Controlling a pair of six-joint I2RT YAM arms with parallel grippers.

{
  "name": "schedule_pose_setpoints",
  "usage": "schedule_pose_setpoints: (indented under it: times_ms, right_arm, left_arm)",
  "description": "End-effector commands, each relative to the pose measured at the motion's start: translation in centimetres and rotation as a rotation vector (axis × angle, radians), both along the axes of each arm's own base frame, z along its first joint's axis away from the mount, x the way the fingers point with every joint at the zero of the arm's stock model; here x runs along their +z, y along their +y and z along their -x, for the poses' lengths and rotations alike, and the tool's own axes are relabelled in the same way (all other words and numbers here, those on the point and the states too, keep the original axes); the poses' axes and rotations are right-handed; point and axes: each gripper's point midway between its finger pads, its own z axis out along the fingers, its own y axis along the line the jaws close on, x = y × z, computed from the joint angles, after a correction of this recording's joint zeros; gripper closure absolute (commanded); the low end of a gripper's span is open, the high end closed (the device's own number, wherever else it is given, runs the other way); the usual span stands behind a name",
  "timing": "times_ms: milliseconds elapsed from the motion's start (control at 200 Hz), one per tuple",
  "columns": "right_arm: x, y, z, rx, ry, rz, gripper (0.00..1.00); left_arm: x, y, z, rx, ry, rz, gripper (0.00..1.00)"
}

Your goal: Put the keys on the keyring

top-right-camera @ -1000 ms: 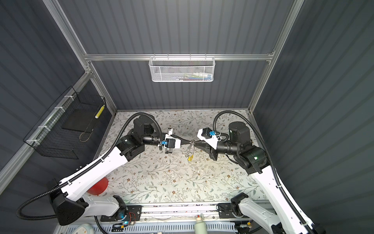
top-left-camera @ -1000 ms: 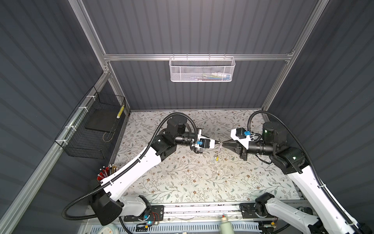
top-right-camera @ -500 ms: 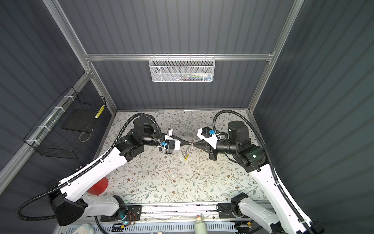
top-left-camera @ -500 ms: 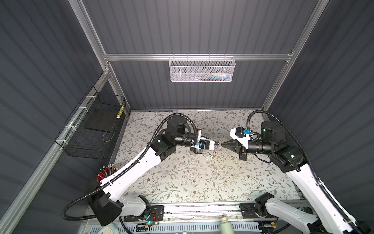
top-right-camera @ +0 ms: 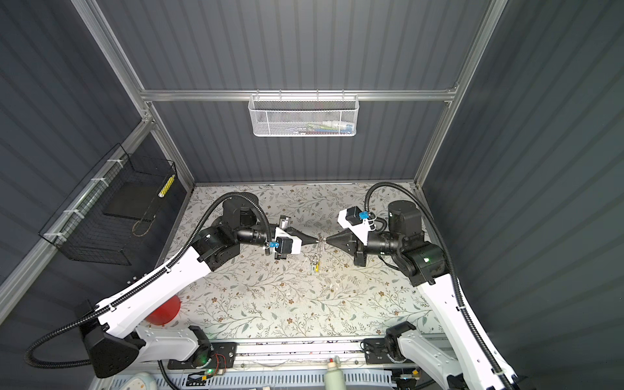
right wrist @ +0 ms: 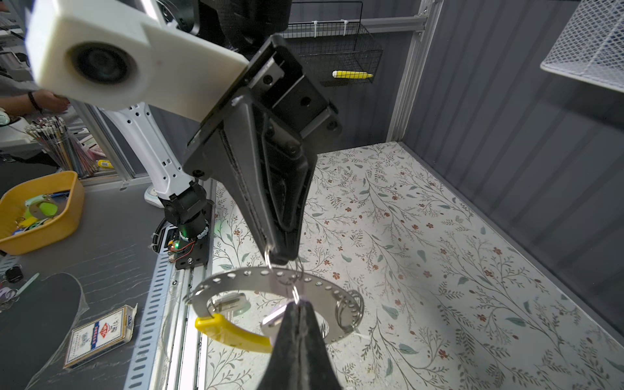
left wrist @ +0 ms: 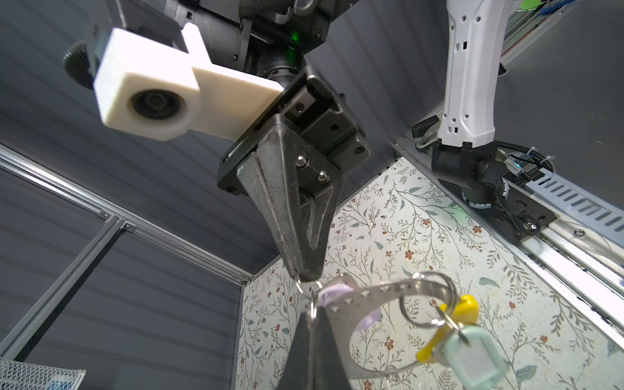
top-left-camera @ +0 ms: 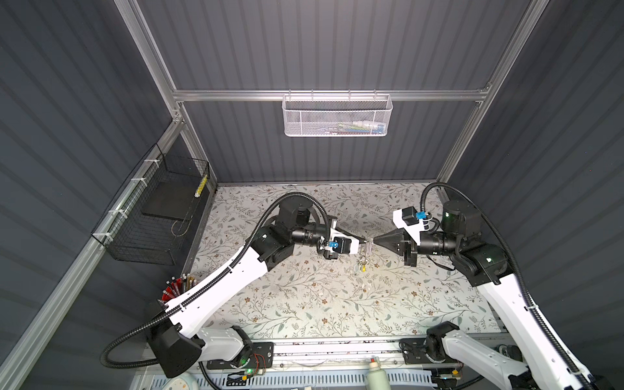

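Note:
Both grippers meet tip to tip above the middle of the floral table [top-left-camera: 304, 304]. The keyring [left wrist: 381, 290] is a silvery band with holes and a yellow segment [right wrist: 229, 332]; it hangs below the tips [top-left-camera: 363, 263] [top-right-camera: 315, 263]. Keys dangle from it: one with a mint head [left wrist: 472, 358], one with a lilac head [right wrist: 273, 320]. My left gripper [left wrist: 312, 314] [top-left-camera: 364, 240] is shut on a thin wire ring at the band. My right gripper [right wrist: 295, 304] [top-right-camera: 327, 240] is shut on a wire ring right beside it. Whether it is the same ring I cannot tell.
A white mesh basket [top-left-camera: 337, 116] hangs on the back wall and a black wire basket [top-left-camera: 152, 219] on the left wall. A red cup of pens [top-left-camera: 174, 290] stands at the left edge. Off the table lie a yellow tray [right wrist: 37, 216] and a card deck [right wrist: 101, 334].
The right gripper's jaws have closed at the ring. Both tips stay together and have shifted slightly, and the hanging keyring has swung a little.

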Motion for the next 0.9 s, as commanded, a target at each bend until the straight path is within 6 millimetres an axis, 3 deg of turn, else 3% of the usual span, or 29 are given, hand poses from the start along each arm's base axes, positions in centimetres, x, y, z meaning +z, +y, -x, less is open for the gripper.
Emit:
schedule_pose_setpoints:
  times_ms: [0, 180, 325, 375, 650, 770, 890]
  right_arm:
    - [0.5, 0.2, 0.1, 0.029, 0.031, -0.029, 1.00]
    - [-0.4, 0.1, 0.0, 0.020, 0.061, -0.013, 1.00]
    - [-1.2, -0.3, -1.3, -0.063, 0.049, 0.001, 0.63]
    - [-1.7, -0.8, -2.1, -0.128, 0.026, 0.011, 0.58]
    - [-1.8, -1.0, -2.9, -0.211, 0.005, -0.046, 0.57]
    - [-1.3, 0.0, -2.3, -0.158, 0.001, -0.083, 0.56]
    - [-2.1, 0.9, -1.9, -0.125, 0.018, -0.050, 0.55]
  left_arm:
    - [1.7, 0.5, 0.7, -0.010, -0.010, 0.037, 1.00]
    - [2.1, 0.3, -0.1, 0.031, 0.007, 0.050, 1.00]
    - [2.3, 0.0, -0.8, 0.064, 0.028, 0.049, 1.00]
    - [2.4, -0.1, -1.0, 0.069, 0.029, 0.050, 1.00]
    - [2.4, -0.3, -1.4, 0.087, 0.036, 0.054, 1.00]
    - [2.4, -0.4, -1.8, 0.103, 0.038, 0.052, 1.00]
    - [2.5, -0.5, -2.1, 0.115, 0.042, 0.056, 1.00]
